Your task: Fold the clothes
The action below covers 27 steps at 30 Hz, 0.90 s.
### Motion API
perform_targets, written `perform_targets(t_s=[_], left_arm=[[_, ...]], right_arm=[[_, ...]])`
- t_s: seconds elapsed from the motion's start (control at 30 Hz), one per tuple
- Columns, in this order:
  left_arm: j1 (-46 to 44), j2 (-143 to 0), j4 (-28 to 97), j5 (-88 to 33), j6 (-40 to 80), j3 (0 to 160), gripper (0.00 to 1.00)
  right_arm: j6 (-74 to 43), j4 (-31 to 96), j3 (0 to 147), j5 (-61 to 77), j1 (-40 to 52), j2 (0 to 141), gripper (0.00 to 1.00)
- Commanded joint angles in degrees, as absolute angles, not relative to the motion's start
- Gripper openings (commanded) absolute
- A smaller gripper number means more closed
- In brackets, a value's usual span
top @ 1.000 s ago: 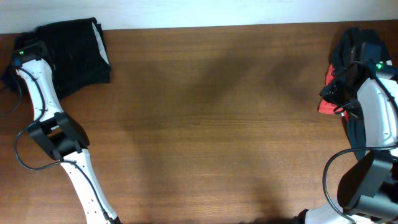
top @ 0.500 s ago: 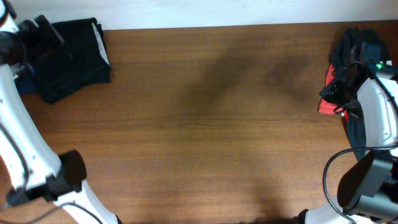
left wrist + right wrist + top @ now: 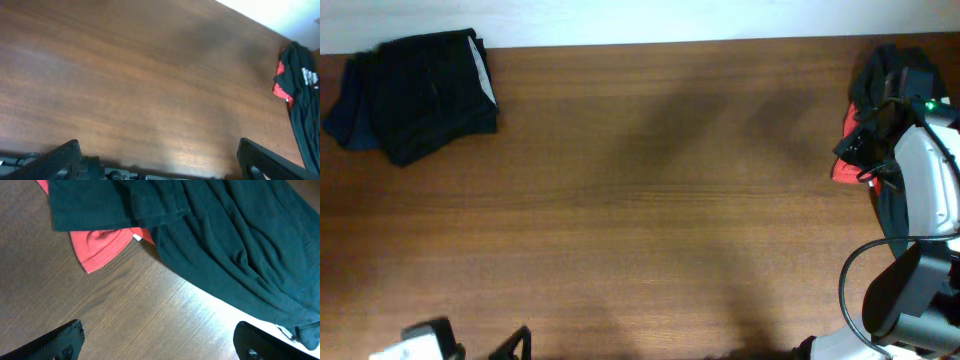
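Observation:
The clothes lie in two groups. A folded stack of black garments (image 3: 430,95) with a whitish side strip (image 3: 484,70) and a navy piece (image 3: 345,122) sits at the table's back left. At the back right lies a loose heap of black cloth (image 3: 880,75) over a red garment (image 3: 844,165). From the right wrist, the black cloth (image 3: 225,240) and red garment (image 3: 100,242) lie just beyond my right gripper (image 3: 160,345), which is open over bare wood. My left gripper (image 3: 162,161) is open and empty, high at the table's front left, far from the heap (image 3: 297,75).
The brown wooden table (image 3: 660,200) runs between the two groups of clothes. My right arm (image 3: 925,180) stands along the right edge, partly covering the heap. Only a bit of the left arm (image 3: 420,345) shows at the bottom edge.
My left gripper has opened and left the folded stack at the back left. That arm swung up and back to the front edge. The right arm has not moved.

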<state>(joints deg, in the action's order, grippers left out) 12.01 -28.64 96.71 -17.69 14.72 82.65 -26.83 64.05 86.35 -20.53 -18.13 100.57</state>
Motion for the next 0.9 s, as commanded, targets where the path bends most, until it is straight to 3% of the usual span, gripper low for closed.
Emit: perform_targets(t_s=[0.0,0.1,0.2,0.33,0.47,0.67,0.77,0.87], left_arm=[[11.99,-25.65,94.74,-16.23,14.55,82.54,0.99],[12.03,-25.63,88.12,-17.32,9.54,80.86,0.99],[8.71,-19.68,61.21,-29.80,-4.64,65.28,0.99],[5.65,-7.09,33.41,-27.00,-4.62,36.88,0.99],[3.51,-2.87,17.21,-22.26,-4.60,20.80,0.99],[2.33,-0.30,7.49,-8.84,10.98,9.19,0.99],[1.63,-0.30,-4.14,-8.62,10.96,2.42,0.99],[-1.02,-0.30,-2.72,-6.55,11.16,0.54,0.99]], right_arm=[[-27.51,64.07,86.80,-21.23,-18.37,100.14,0.99],[-27.51,64.07,86.80,-21.21,-18.37,100.14,0.99],[-27.51,64.07,86.80,-21.23,-18.37,100.14,0.99],[-27.51,64.07,86.80,-21.21,-18.37,100.14,0.99],[-27.51,64.07,86.80,-21.23,-18.37,100.14,0.99],[-27.51,64.07,86.80,-21.23,-18.37,100.14,0.99],[-27.51,64.07,86.80,-21.23,-18.37,100.14,0.99],[-27.51,64.07,86.80,-21.21,-18.37,100.14,0.99]])
